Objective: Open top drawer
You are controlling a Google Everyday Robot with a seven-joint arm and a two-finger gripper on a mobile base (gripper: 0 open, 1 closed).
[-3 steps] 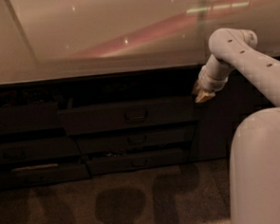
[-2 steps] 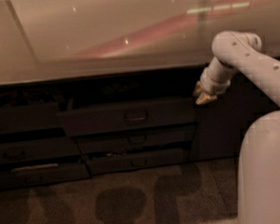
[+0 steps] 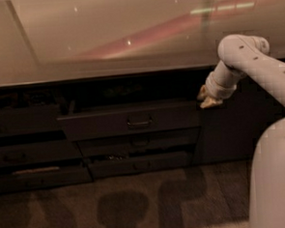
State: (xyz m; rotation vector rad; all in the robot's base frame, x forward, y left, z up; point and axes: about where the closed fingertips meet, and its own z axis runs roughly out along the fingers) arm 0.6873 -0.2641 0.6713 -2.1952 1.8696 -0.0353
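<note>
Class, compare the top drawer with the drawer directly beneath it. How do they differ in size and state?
The top drawer has a taller, wider front than the drawer beneath. The top drawer stands pulled out, with a dark gap behind its front, while the drawer beneath sits further back. The gripper hangs beside the top drawer's right end, well above the drawer beneath. Both are dark, with a small loop handle at centre.

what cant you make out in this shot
Camera view:
- Inside of the top drawer: lost in shadow under the counter.
- Gripper, by the drawer's right end: whether it touches is lost against the dark cabinet.
- Arm: cut off at the right edge.
- Base: cut off at the bottom right corner.
</note>
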